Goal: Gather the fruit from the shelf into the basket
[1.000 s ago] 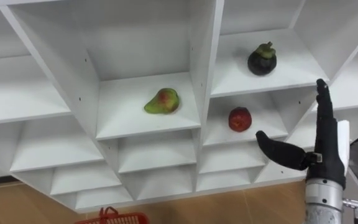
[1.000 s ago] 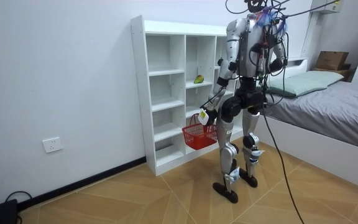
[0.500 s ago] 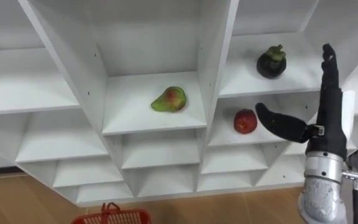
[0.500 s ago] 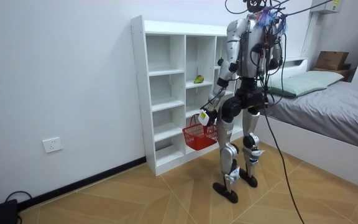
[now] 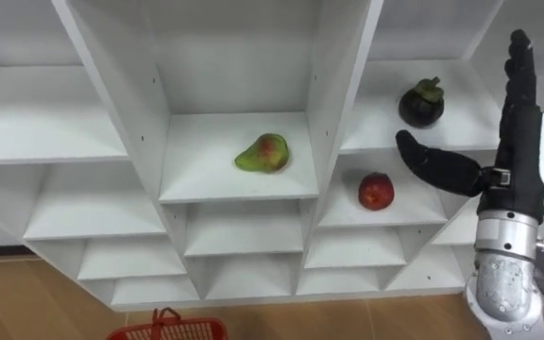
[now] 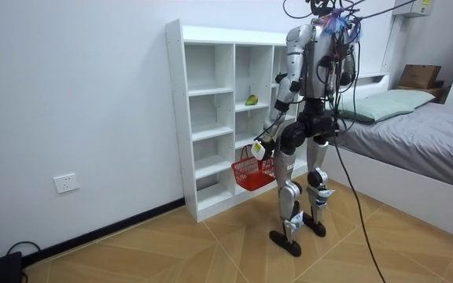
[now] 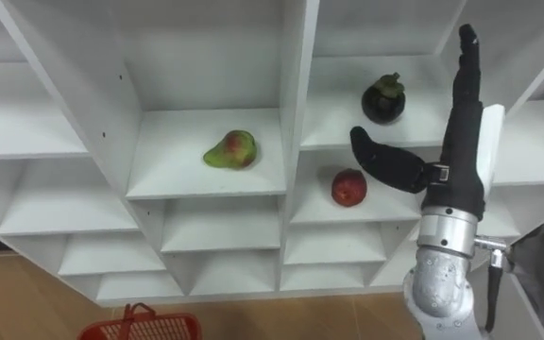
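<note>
I stand facing the white closet [image 6: 203, 118]. A green-red pear-shaped fruit [image 5: 263, 153] lies in its middle compartment. A dark mangosteen [image 5: 421, 104] sits one column to the right, with a red apple [image 5: 376, 191] on the shelf below it. My right hand [image 5: 522, 161] is raised just right of these two, open, fingers straight up and thumb stretched left between them, touching neither. A red basket [image 5: 168, 329] shows at the bottom edge. In the room view this red basket [image 6: 252, 169] hangs from my left hand [image 6: 259, 147] at thigh height.
The closet's other compartments [image 5: 55, 123] hold nothing. Upright dividers [image 5: 338, 113] separate the fruit compartments. A bed [image 6: 423, 134] stands at the room view's right, close by my right side. Wooden floor [image 6: 171, 251] lies open at the room view's left.
My right hand has risen and moved closer to the shelves, from below the apple's level to beside the mangosteen. The eye view has shifted a little. The basket hangs as before.
</note>
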Controlling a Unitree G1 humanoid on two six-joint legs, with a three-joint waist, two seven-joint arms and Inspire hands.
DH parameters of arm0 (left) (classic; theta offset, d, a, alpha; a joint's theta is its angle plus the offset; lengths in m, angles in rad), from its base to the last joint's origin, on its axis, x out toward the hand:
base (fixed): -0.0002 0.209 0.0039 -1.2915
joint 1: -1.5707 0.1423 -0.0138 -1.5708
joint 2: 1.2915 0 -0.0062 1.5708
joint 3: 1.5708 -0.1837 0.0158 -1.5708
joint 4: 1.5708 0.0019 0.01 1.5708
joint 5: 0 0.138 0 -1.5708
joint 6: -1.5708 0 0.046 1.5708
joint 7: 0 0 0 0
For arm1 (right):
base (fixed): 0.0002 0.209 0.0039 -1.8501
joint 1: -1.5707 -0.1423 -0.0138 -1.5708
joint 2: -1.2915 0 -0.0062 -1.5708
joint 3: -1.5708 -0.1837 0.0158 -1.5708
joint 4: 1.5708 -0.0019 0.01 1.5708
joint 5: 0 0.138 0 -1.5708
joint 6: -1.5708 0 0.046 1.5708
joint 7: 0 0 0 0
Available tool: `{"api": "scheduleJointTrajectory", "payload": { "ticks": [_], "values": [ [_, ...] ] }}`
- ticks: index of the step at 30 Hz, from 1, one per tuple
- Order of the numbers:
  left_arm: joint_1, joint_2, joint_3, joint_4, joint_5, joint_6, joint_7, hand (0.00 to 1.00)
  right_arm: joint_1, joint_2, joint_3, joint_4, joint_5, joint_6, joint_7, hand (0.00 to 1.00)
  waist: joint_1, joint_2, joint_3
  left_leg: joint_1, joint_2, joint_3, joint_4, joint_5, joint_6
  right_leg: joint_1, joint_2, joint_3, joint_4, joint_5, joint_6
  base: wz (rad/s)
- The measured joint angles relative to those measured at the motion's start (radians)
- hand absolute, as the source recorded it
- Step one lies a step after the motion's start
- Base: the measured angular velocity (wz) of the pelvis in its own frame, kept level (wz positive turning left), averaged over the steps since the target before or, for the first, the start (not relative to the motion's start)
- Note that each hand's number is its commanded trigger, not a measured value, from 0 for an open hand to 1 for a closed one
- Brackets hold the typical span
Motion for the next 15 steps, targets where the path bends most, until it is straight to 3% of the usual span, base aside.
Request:
{"api": "scheduleJointTrajectory", "payload": {
  "ticks": [8, 15],
  "values": [
    [-0.002, 0.0, 0.013, -0.004, 0.0, 0.011, 0.001, 1.0, -0.026, 0.0, -0.047, 0.0, 0.007, 0.008, 0.016, 0.0, -0.003, -0.008, 0.009, -0.002, 0.0, -0.002, 0.0, 0.0, 0.0, 0.0, 0.0, -0.002, 0.0, 0.0, 0.0, 0.0],
    [-0.004, -0.001, 0.023, -0.005, 0.002, 0.02, 0.002, 1.0, -0.065, -0.003, -0.102, 0.001, 0.009, 0.011, 0.013, 0.0, -0.003, -0.009, 0.0095, -0.002, 0.0, -0.003, 0.0, 0.0, 0.0, -0.001, 0.0, -0.003, 0.001, 0.0, 0.0, 0.0]
  ]
}}
